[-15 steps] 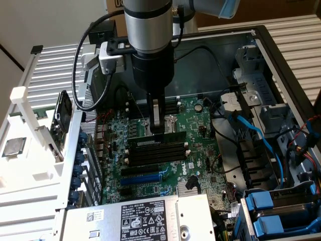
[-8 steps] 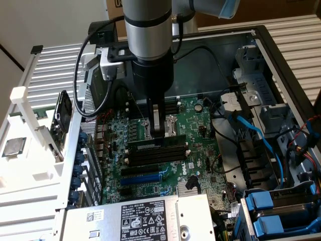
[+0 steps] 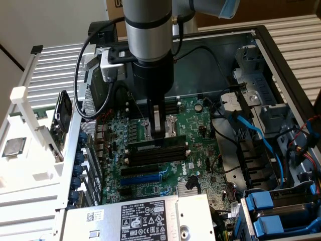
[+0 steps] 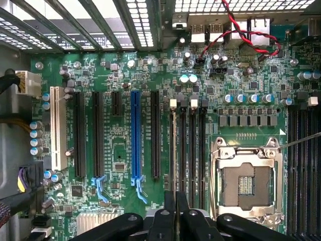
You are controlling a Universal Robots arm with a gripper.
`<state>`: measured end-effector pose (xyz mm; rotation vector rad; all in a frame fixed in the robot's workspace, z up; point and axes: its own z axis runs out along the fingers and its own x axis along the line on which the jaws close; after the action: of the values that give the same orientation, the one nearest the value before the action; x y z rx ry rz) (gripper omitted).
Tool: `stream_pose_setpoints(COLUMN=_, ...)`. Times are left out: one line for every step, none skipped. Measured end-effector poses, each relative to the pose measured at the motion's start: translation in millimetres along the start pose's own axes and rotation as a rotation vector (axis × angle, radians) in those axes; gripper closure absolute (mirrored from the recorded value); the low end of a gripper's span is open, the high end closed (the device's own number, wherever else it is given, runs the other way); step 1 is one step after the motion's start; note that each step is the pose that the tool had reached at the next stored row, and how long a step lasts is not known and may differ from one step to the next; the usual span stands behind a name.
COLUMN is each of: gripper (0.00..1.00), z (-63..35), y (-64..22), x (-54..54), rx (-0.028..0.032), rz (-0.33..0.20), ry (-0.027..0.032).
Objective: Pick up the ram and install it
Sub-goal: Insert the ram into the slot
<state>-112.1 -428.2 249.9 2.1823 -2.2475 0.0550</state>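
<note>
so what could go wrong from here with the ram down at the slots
1. The tool grips the ram near its middle, over the memory slots. If the stick sits slightly off its slot, pushing could jam or bend it.
2. The open processor socket lies right beside those slots, so a sideways slip might strike its exposed contacts.
</note>
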Motion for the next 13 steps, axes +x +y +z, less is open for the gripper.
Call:
stream_pose_setpoints(gripper=0.87, z=0.2, y=-0.1, x=0.7, rx=-0.0001, rz=0.0, ry=0.0002)
stream_pose_setpoints(gripper=0.87, z=1.4, y=0.0, x=1.9, rx=0.0, rz=0.0, ry=-0.0003)
stream_pose_setpoints(gripper=0.87, z=1.9, y=0.0, x=2.0, rx=-0.0002, rz=0.0, ry=-0.0004)
stream_pose_setpoints(gripper=0.87, z=2.3, y=-0.1, x=2.0, rx=-0.0019, rz=0.0, ry=-0.0003)
stream_pose_setpoints(gripper=0.87, z=2.6, y=-0.2, x=2.0, rx=-0.0079, rz=0.0, ry=-0.0001)
stream_pose_setpoints(gripper=0.87, z=2.9, y=-0.1, x=2.0, rx=-0.0156, rz=-0.001, ry=0.0002)
stream_pose_setpoints(gripper=0.87, z=3.1, y=-0.2, x=2.0, rx=-0.0232, rz=-0.001, ry=0.0005)
stream_pose_setpoints(gripper=0.87, z=3.4, y=-0.3, x=2.0, rx=-0.0285, rz=-0.001, ry=0.0005)
stream_pose_setpoints(gripper=0.87, z=3.7, y=-0.5, x=2.0, rx=-0.0318, rz=-0.001, ry=0.0006)
stream_pose_setpoints(gripper=0.87, z=3.7, y=-0.9, x=2.0, rx=-0.0329, rz=-0.001, ry=0.0008)
stream_pose_setpoints(gripper=0.87, z=3.8, y=-1.3, x=2.0, rx=-0.0328, rz=-0.001, ry=0.0007)
stream_pose_setpoints(gripper=0.87, z=4.0, y=-1.9, x=1.9, rx=-0.0328, rz=-0.001, ry=0.0005)
stream_pose_setpoints(gripper=0.87, z=4.1, y=-2.3, x=1.7, rx=-0.0328, rz=-0.001, ry=0.0005)
